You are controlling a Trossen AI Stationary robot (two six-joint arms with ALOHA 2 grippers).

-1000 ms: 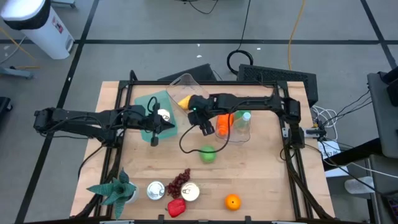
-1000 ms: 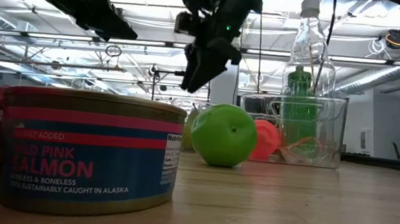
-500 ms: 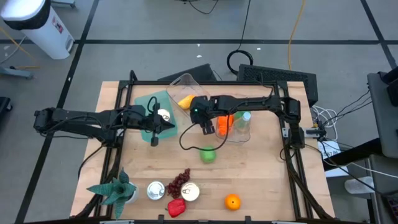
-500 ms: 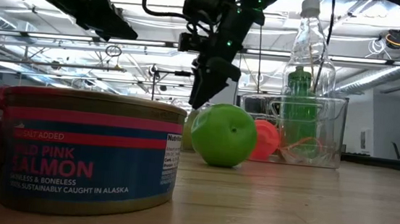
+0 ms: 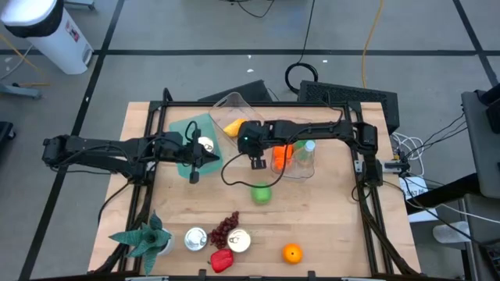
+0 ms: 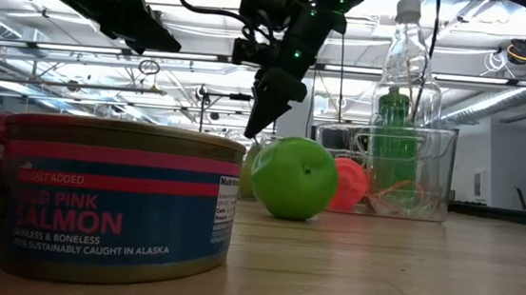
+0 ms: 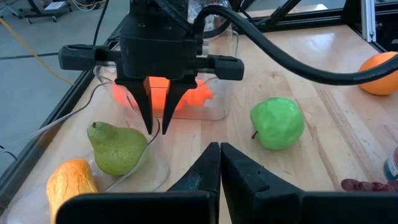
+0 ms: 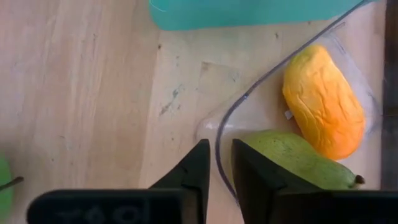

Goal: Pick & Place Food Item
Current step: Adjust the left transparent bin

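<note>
- Right gripper (image 7: 156,129) is seen hanging above the clear container's (image 8: 219,147) wall, its fingers (image 8: 198,163) drawn nearly together astride that rim; an actual pinch cannot be confirmed.
- Inside the container a green pear (image 7: 117,148) and a yellow mango (image 8: 323,102) are seen.
- A green apple (image 5: 261,194) is found on the table (image 5: 328,226), just beside.
- Left gripper (image 7: 220,163) is held pressed together near the teal lid (image 5: 185,129).

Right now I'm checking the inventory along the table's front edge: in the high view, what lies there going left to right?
Green spiky plant → silver round tin can → dark red grape bunch → second round can, pale-topped → orange round fruit.
</note>
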